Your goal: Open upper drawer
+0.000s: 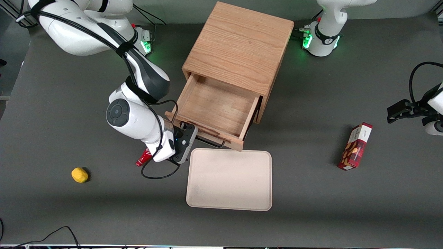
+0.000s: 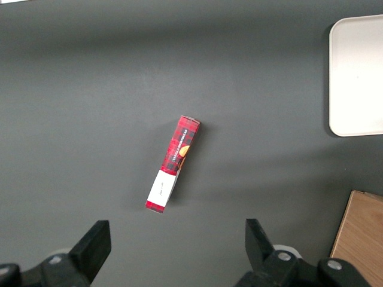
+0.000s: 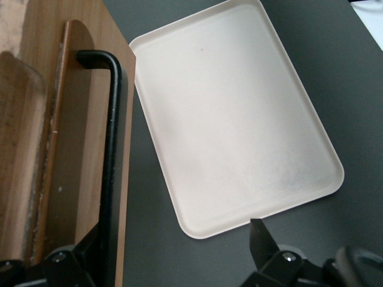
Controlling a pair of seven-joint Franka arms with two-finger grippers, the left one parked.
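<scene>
Nearest the front camera lies a beige tray (image 1: 229, 180), with a yellow lump (image 1: 79, 175) toward the working arm's end of the table and a red box (image 1: 355, 146) toward the parked arm's end. Just above the tray's corner, the gripper (image 1: 187, 141) hangs with fingers spread, one hooked behind the black handle (image 3: 109, 155). The upper drawer (image 1: 214, 107) stands pulled out of the wooden cabinet (image 1: 238, 45), its inside bare.

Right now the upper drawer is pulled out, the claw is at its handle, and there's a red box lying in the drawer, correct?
Not quite. The upper drawer is out and the claw is at its handle, but the front view shows the drawer empty; the red box lies on the table.
</scene>
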